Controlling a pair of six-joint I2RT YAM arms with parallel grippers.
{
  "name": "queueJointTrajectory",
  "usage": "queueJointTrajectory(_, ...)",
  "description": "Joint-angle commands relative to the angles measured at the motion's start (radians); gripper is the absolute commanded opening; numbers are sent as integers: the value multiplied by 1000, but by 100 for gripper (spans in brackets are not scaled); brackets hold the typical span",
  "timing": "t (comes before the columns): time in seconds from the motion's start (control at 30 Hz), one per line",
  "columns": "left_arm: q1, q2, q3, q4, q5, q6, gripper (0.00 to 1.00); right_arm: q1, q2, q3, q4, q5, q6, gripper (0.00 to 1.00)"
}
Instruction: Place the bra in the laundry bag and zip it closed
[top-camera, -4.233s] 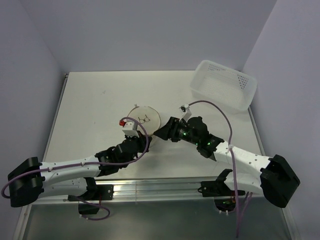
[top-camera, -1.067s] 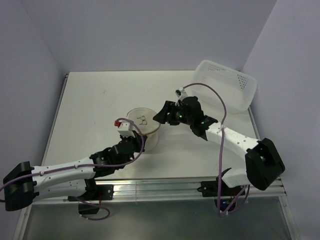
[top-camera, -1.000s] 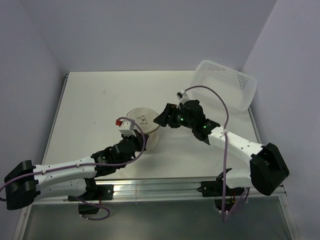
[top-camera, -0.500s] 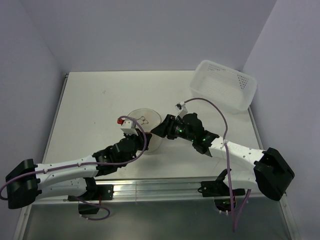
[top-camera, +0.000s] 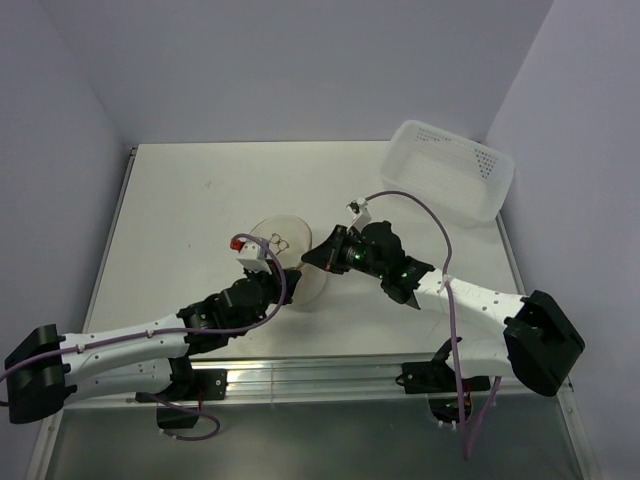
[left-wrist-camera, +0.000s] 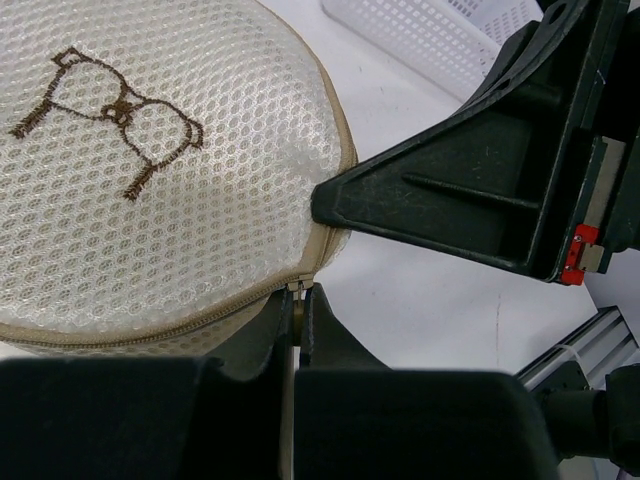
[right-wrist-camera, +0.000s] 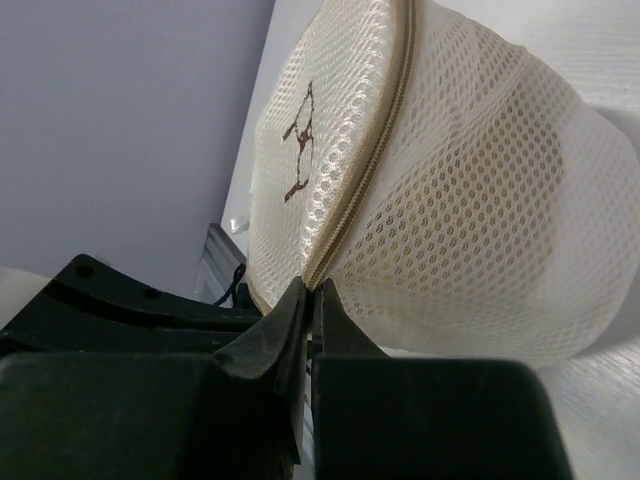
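**Operator:** What's different from a second ago?

**Spotter:** Your right hand (top-camera: 322, 258). It was standing open just off the far-right side of the laundry bag (top-camera: 290, 262); now it has come in and clamped fully shut on the bag's rim, right on the zip seam (right-wrist-camera: 372, 150). Your left hand (left-wrist-camera: 299, 300) hasn't changed. Its fingers are pressed together on the same seam at the near side, with a small metal zip pull showing just at their tips.

**Operator:** So where does that leave me?

**Spotter:** You've got the bag pinched from two sides, which reads to me as bracing it for the zip run. The seam looks closed along the arc I can see, but I can't tell you whether it's closed all the way round. I can't see the bra in any view, so I'd only guess it's inside.

**Operator:** Where's the bag, and how is it lying?

**Spotter:** Mid-tabletop (top-camera: 190, 200), between your two hands. It's still sitting tipped, much as it was a second ago. The drum's axis leans, with the lid (top-camera: 276, 238) tipped up toward the far left and the body trailing toward the near right.
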Motion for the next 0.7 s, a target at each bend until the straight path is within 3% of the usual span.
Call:
queueJointTrajectory(0.0, -1, -64, -13, -21, 5, 2, 0, -16, 11, 62, 31, 74, -36, 0)
queueJointTrajectory(0.33, -1, -269, -50, -345, -143, -4, 0, -221, 48, 76, -3, -41, -150, 0)
queueJointTrajectory(0.53, 0, -322, -59, -329, -125, -23, 0, -241, 74, 89, 23, -138, -171, 0)
queueJointTrajectory(0.67, 0, -297, -33, -350, -159, -12, 0, -243, 77, 92, -6, -115, -193, 0)
